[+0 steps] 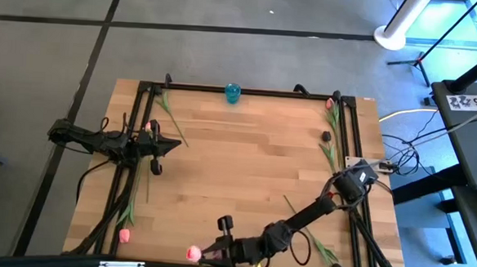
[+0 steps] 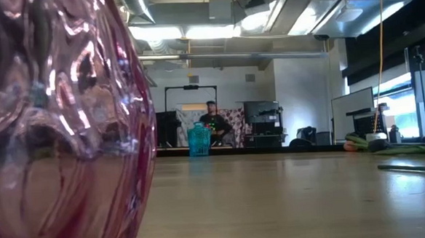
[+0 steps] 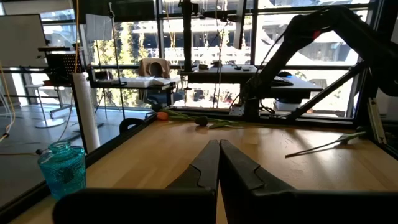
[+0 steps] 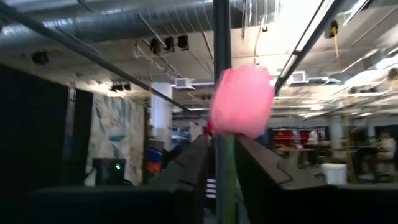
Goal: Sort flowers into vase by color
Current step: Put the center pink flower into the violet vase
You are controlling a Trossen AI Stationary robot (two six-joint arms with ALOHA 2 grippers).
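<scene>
My right gripper reaches over the table's near edge and is letting go of a pink-headed flower, whose head fills the right wrist view. My left gripper hovers shut over the table's left side, its fingers closed together on nothing. A teal vase stands at the far edge. A pink glass vase looms close in the low view. Other flowers lie flat: pink heads and dark heads. My right gripper parts its two fingers around the pink flower's green stem, just below the head. The head stands out past the fingertips, toward the table's left. The flower stands in the pink vase near the table's near edge. The fingers and arm hide the rest of the stem.
Loose green stems lie on the right half and at the far left. A black frame runs along the table's edges. In the left wrist view, flowers lie by the right arm's base. A person sits far behind.
</scene>
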